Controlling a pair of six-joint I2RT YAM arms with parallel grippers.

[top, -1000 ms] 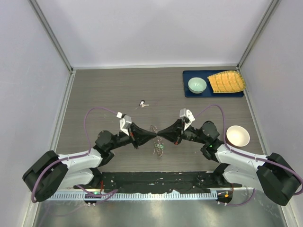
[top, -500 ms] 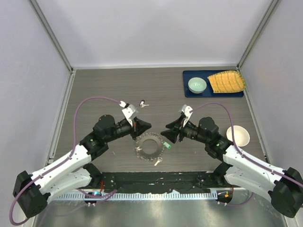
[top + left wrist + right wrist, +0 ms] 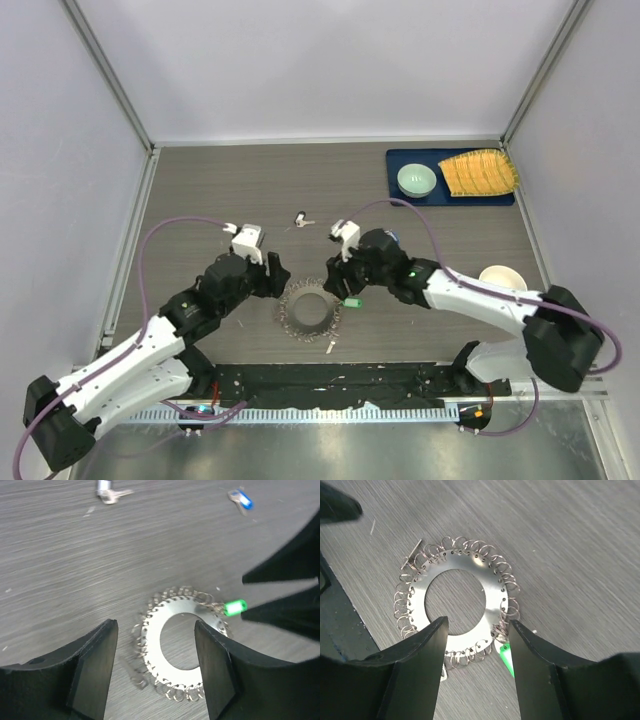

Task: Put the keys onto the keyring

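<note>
Left jaws and right jaws are standing wide, gripping nothing, hovering at approx. 10 and 2 o'clock of the keyring (image 3: 293,318). Keyring is lying flat on worktop (image 3: 200,200); green key (image 3: 352,302) is resting at its 3 o'clock rim.

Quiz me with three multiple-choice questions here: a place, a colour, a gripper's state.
1. Where is the pale green round bowl? A. on the dark blue rectangular tray; B. near left corner; C. in a gripper.
2. Head colour of the small metal key at the rim of the flat silver loop-fringed keyring? A. red; B. bright green; C. yellow.
3. The black left gripper is: A. shut on the keyring; B. open and empty; C. shut on a key.
A: the bowl stands on the tray. B: green head by the rim. B: jaws apart, gripping nothing.
</note>
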